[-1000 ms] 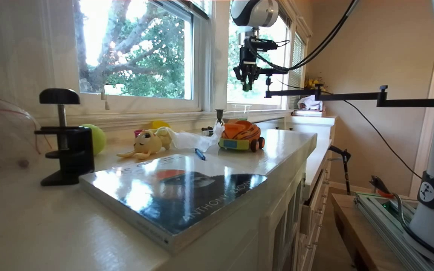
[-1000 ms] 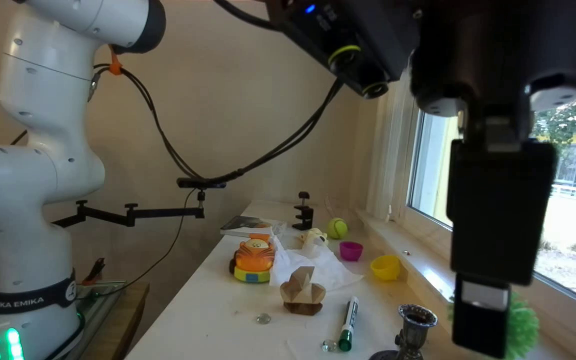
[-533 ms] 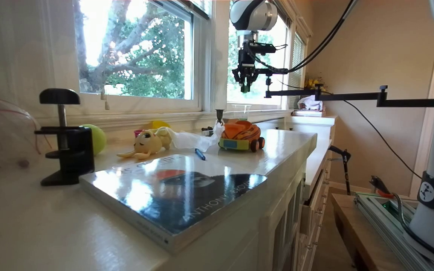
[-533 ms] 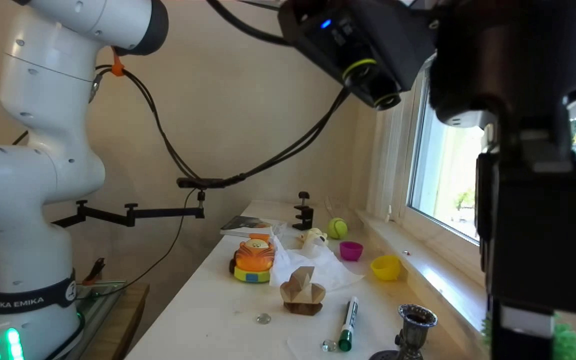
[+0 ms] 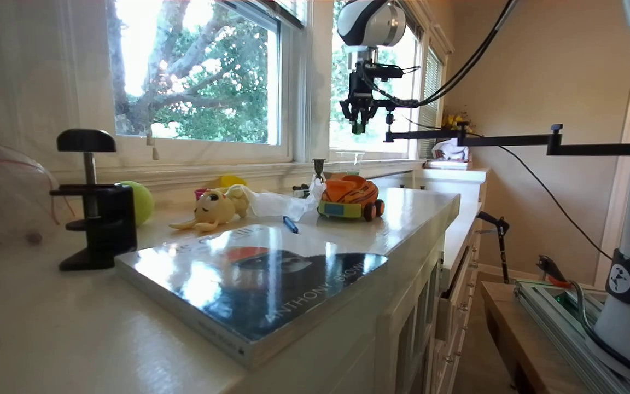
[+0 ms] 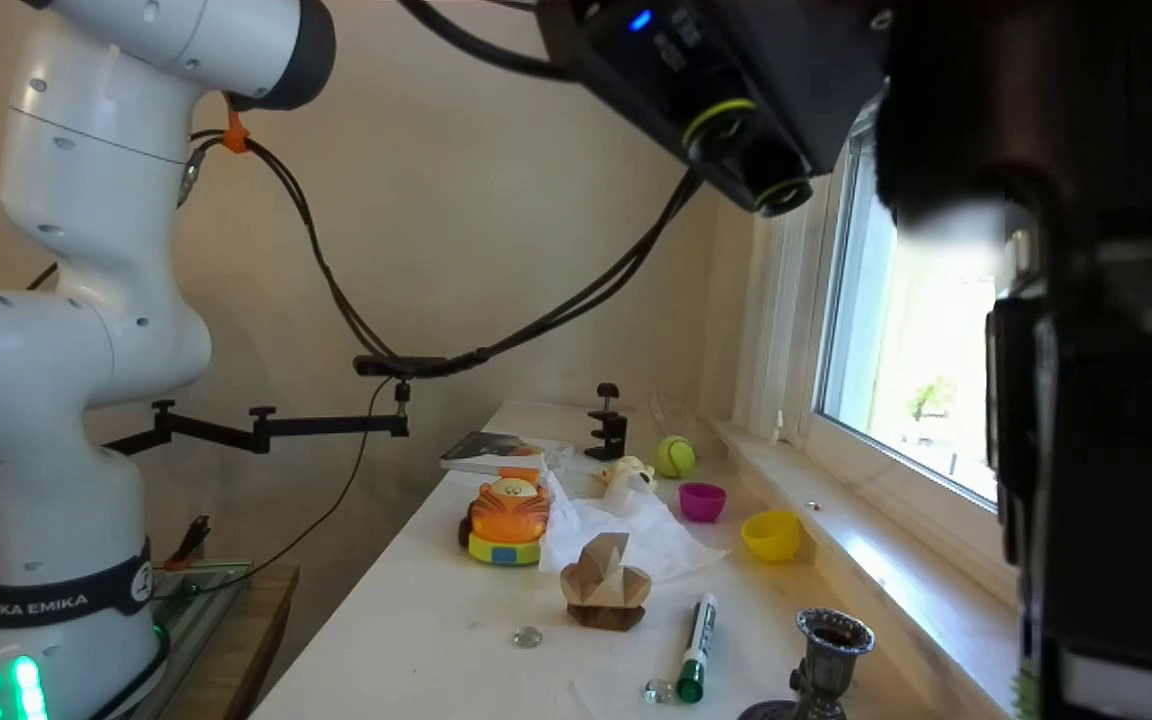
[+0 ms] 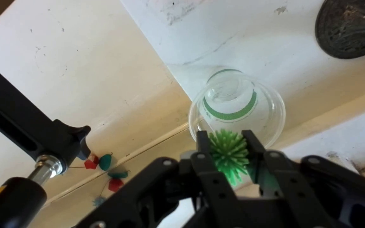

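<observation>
Gripper [image 7: 227,139]: held the ball [image 7: 228,155] pinched between its fingers
Cup [image 7: 231,115]: stood below; an off-centre drop risked tipping it

The ball [image 7: 229,155] sits in the gripper [image 7: 227,139], seemingly above the cup [image 7: 233,115], which stands near the candlestick [image 7: 348,30].

White countertop [image 6: 436,640] with book [image 5: 249,284], clamp [image 5: 110,219], marker [image 6: 699,645].

a tennis ball [image 6: 675,457] lies near a clamp [image 5: 108,224].
</observation>
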`<state>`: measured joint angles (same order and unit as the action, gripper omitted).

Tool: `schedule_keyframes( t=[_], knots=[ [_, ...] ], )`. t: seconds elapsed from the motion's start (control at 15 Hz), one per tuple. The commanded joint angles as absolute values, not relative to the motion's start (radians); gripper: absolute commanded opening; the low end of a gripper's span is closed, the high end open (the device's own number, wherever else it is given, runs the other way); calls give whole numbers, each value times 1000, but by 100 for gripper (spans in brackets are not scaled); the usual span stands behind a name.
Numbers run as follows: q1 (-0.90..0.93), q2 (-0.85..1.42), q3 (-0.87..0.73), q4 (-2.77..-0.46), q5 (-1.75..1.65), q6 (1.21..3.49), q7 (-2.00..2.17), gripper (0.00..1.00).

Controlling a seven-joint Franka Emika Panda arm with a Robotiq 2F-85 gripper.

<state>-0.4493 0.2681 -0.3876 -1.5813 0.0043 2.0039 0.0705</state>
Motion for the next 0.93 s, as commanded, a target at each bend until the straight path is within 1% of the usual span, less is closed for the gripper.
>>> schedule_keyframes(
  t=[0.0, 0.07, 0.27, 0.33, 0.4, 0.53, 0.6, 0.67, 0.87],
  knots=[
    [-502, 265, -410, -1555, 14, 2002, -5, 61],
    [-506, 268, -416, -1547, 10, 2002, -8, 66],
    [-542, 274, -431, -1526, 19, 1997, -48, 89],
    [-547, 274, -433, -1523, 18, 1997, -50, 95],
    [-551, 276, -434, -1520, 19, 1994, -51, 98],
    [-557, 281, -435, -1517, 16, 1994, -46, 100],
    [-540, 271, -429, -1545, 9, 1997, -15, 97],
    [-542, 271, -429, -1545, 9, 1997, -15, 100],
    [-542, 271, -429, -1545, 9, 1997, -15, 100]
  ],
)
